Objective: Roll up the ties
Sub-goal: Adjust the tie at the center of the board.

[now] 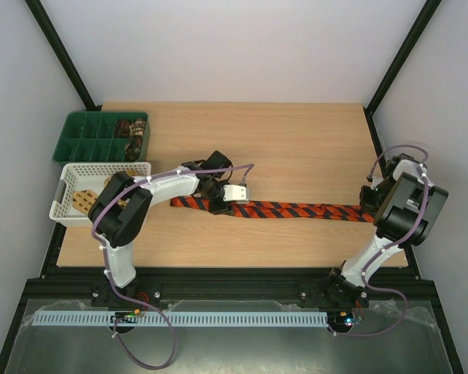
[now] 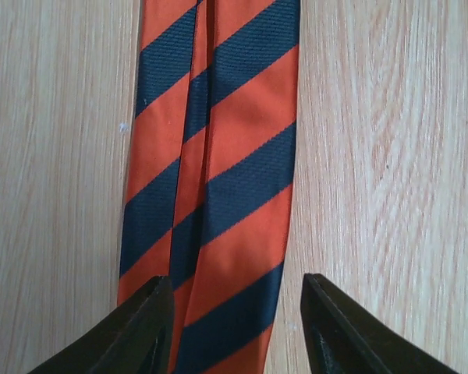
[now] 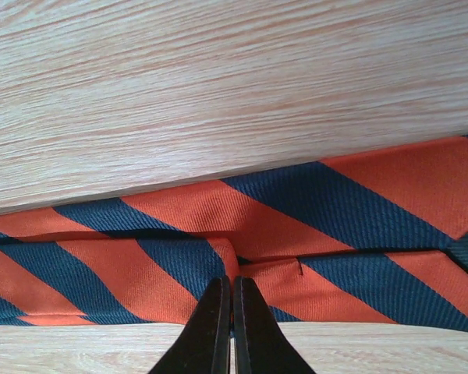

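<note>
partly hidden — striped tie (image 1: 296, 209) under left jaws, apart; right jaws together.

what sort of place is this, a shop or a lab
Likely a robotics lab test cell, not a shop: a wooden table boxed in by white panels on a black frame, with a left arm and right arm bolted at its near edge, working a striped tie.

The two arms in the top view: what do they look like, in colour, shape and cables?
Both the left arm and the right arm have white rounded links and black joint housings. A thin purple cable loops along each. The left tool and the right tool have black tapered fingers.
</note>
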You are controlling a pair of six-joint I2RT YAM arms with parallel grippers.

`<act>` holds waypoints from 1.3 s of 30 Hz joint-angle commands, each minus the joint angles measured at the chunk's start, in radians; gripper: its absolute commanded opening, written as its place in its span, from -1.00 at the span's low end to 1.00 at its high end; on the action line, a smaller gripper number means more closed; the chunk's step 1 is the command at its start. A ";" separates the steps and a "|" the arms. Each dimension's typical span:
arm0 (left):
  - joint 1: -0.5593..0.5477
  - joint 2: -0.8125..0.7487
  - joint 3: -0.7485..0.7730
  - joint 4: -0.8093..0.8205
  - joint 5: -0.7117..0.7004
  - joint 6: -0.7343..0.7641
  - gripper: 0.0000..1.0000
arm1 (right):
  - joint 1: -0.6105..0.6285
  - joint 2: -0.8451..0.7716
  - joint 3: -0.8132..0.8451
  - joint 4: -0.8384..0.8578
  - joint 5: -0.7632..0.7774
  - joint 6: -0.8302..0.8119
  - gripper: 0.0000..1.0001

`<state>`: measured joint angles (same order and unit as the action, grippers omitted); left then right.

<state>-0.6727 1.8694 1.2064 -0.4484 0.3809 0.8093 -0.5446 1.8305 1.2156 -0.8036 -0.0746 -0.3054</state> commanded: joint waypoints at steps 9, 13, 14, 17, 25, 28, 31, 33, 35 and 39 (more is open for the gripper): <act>-0.043 0.101 0.065 0.001 0.009 0.059 -0.47 | -0.006 0.034 0.047 -0.056 -0.020 0.015 -0.97; -0.042 0.112 0.066 -0.007 0.001 0.054 -0.69 | -0.006 0.045 0.060 -0.060 -0.023 0.014 -0.97; -0.042 0.111 0.063 -0.009 0.000 0.054 -0.76 | -0.005 0.047 0.061 -0.061 -0.022 0.012 -0.97; -0.041 0.105 0.074 -0.024 -0.005 0.042 -0.96 | -0.006 0.049 0.062 -0.063 -0.015 0.004 -0.97; 0.014 0.088 0.161 -0.051 0.039 -0.025 -0.96 | -0.006 0.057 0.065 -0.062 -0.010 -0.005 -0.97; 0.025 0.102 0.180 -0.061 0.038 -0.018 -0.96 | -0.006 0.062 0.068 -0.062 -0.012 -0.005 -0.97; 0.014 0.108 0.178 -0.079 0.052 0.002 -0.27 | -0.006 0.068 0.073 -0.064 -0.014 -0.002 -0.97; -0.004 0.106 0.161 -0.075 0.053 0.023 -0.05 | -0.005 0.069 0.075 -0.065 -0.014 0.001 -0.97; -0.019 0.110 0.144 -0.061 0.047 0.025 -0.03 | -0.005 0.073 0.079 -0.067 -0.016 0.002 -0.97; -0.035 0.137 0.137 -0.043 0.026 0.028 -0.12 | -0.005 0.077 0.076 -0.069 -0.017 0.008 -0.97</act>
<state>-0.6910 1.9766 1.3598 -0.4904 0.4023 0.8207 -0.5449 1.8908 1.2732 -0.8108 -0.0860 -0.3061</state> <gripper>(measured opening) 0.458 0.016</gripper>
